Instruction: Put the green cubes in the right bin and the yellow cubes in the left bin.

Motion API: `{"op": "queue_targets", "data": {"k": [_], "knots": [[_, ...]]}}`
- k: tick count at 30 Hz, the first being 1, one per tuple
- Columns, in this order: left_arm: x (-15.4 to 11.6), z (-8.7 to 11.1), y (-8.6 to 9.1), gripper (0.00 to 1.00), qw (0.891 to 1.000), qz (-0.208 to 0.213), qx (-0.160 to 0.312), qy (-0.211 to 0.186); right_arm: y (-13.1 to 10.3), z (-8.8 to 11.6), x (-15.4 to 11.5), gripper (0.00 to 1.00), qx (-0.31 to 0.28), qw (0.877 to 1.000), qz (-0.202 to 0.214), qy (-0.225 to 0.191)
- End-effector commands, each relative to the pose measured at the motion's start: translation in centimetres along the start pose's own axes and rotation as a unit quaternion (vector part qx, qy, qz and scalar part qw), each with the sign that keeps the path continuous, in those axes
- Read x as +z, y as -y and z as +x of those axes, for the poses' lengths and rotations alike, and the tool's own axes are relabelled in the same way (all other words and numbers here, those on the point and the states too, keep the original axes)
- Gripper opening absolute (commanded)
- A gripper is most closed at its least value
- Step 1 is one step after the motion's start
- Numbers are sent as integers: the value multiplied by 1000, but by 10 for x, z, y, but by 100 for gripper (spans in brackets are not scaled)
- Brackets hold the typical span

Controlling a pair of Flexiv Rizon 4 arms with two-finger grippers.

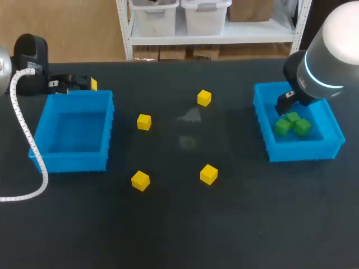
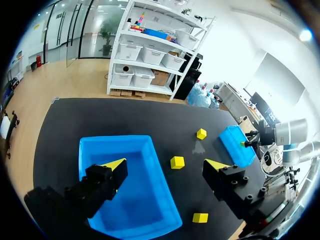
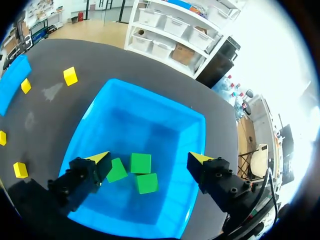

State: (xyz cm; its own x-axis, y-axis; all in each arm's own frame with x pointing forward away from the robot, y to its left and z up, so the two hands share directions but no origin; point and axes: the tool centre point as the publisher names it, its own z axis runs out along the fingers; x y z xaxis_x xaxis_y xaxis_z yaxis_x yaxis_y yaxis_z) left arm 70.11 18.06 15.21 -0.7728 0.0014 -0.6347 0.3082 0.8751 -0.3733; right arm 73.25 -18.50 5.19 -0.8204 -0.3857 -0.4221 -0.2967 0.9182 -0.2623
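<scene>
Cubes of two colours lie sorted only in part across the dark matte surface (image 1: 179, 224). Three small solid green cubes (image 1: 291, 124) sit clustered and touching on the floor of the bright blue open-topped plastic right bin (image 1: 303, 150). Directly above them hangs the right tool (image 3: 149, 157), its two yellow-tipped fingers spread wide and gripping nothing, with the cubes below the gap between them. Four small solid yellow cubes rest on the surface between the two bins, all outside them and well apart from one another: one toward the back near the middle (image 1: 204, 98), one just beside the matching blue plastic left bin (image 1: 144, 121), and two nearer the front (image 1: 140, 180) (image 1: 208, 174). The left bin (image 1: 73, 162) stands at the surface's left side. The left tool (image 2: 166, 164) hovers at that bin's back edge, fingers likewise wide apart and holding nothing; in its wrist view one finger hangs over the bin's interior and the other over the surface beside it. A white coiled cable (image 1: 22, 129) trails from the left arm past the bin's outer side.
</scene>
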Motion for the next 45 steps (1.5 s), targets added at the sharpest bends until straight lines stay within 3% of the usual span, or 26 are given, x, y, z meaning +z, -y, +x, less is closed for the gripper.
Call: {"op": "queue_targets", "data": {"k": [1, 3, 6, 8, 15, 19, 25, 33, 45], "knots": [[0, 2, -3, 100, 1000, 6, 1, 3, 0, 1, 0, 100, 1, 1000, 1, 2], [6, -2, 1, 100, 1000, 4, 11, -14, 0, 1, 0, 100, 1, 1000, 1, 2], [21, -9, 11, 100, 995, 1, 88, -50, 0, 1, 0, 100, 1, 1000, 1, 2], [30, -14, 18, 100, 991, 1, 109, -77, 0, 1, 0, 100, 1, 1000, 1, 2], [51, -21, 45, 100, 968, -3, 211, -139, 0, 1, 0, 100, 1, 1000, 1, 2], [61, -18, 53, 100, 956, 1, 233, -179, 0, 1, 0, 100, 1, 1000, 1, 2], [81, -12, 59, 100, 948, -10, 204, -244, 0, 1, 0, 100, 1, 1000, 1, 2], [105, -7, 73, 100, 946, -54, 170, -271, 0, 1, 0, 100, 1, 1000, 1, 2], [133, 23, 88, 100, 928, -112, 152, -322, 0, 1, 0, 100, 1, 1000, 1, 2]]}}
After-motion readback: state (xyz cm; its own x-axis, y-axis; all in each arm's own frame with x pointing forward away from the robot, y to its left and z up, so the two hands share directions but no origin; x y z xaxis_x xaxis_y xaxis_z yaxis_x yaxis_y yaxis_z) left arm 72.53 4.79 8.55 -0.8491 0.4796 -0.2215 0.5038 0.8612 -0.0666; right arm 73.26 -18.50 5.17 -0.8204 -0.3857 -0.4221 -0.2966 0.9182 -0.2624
